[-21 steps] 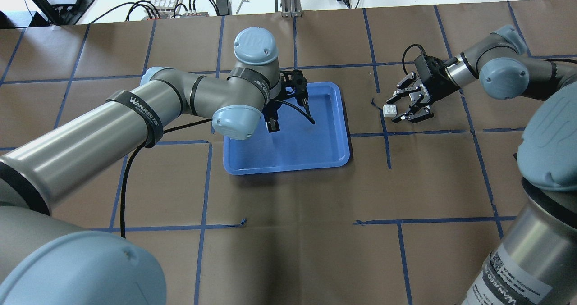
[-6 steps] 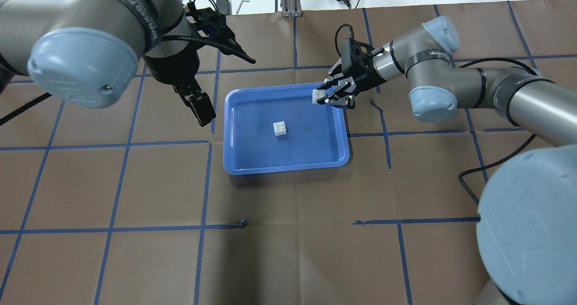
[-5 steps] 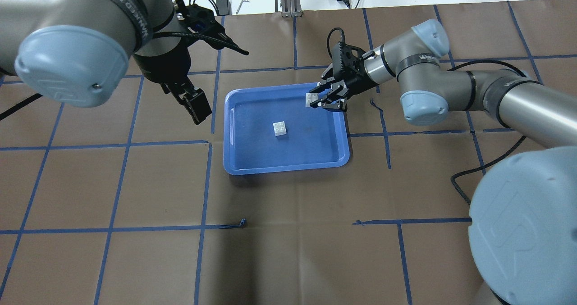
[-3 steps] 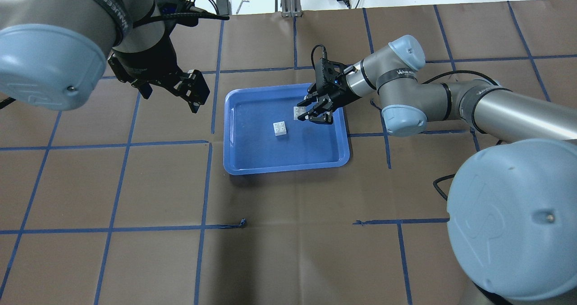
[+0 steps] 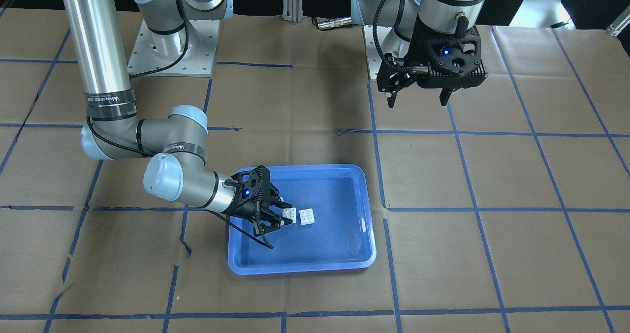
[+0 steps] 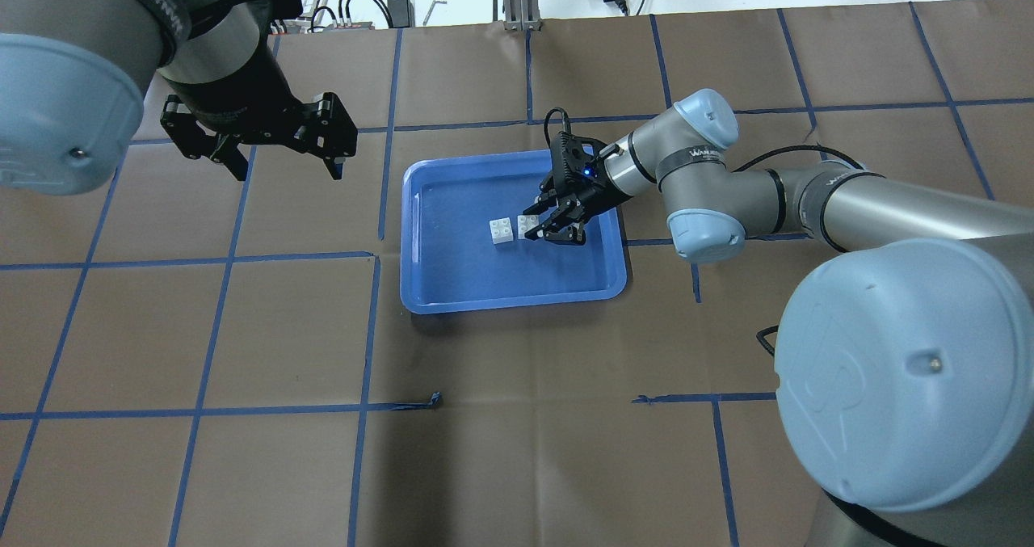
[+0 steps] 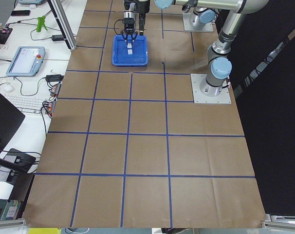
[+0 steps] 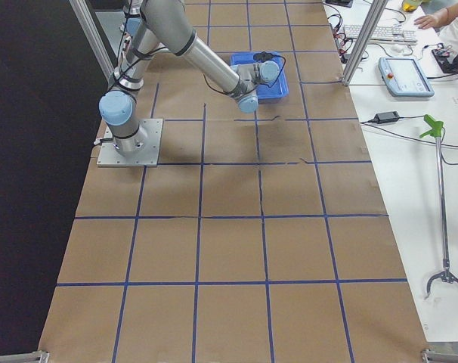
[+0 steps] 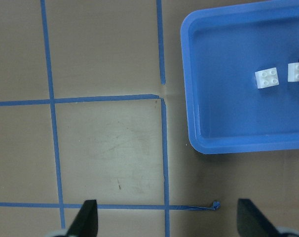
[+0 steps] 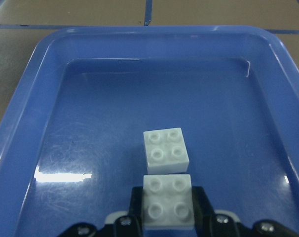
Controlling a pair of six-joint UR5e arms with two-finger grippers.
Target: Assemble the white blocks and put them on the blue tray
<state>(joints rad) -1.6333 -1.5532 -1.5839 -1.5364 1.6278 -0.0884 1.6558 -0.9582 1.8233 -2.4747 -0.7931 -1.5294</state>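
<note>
Clamps the held white block [image 10: 168, 203], studs up, in the clenched right end effector [image 6: 537, 225], low inside the blue tray [image 6: 485, 276]; holds it just beside the second white block [image 10: 165, 150], lying studs up on the tray floor, side by side and unstacked, with a narrow gap in the left wrist view. Hangs the left end effector [image 6: 288, 171] released and spread wide above the surface [image 6: 565, 450], off the tray's side toward the left edge; finds the tray nearer the far edge than the robot's edge, midway between left and right edges.
</note>
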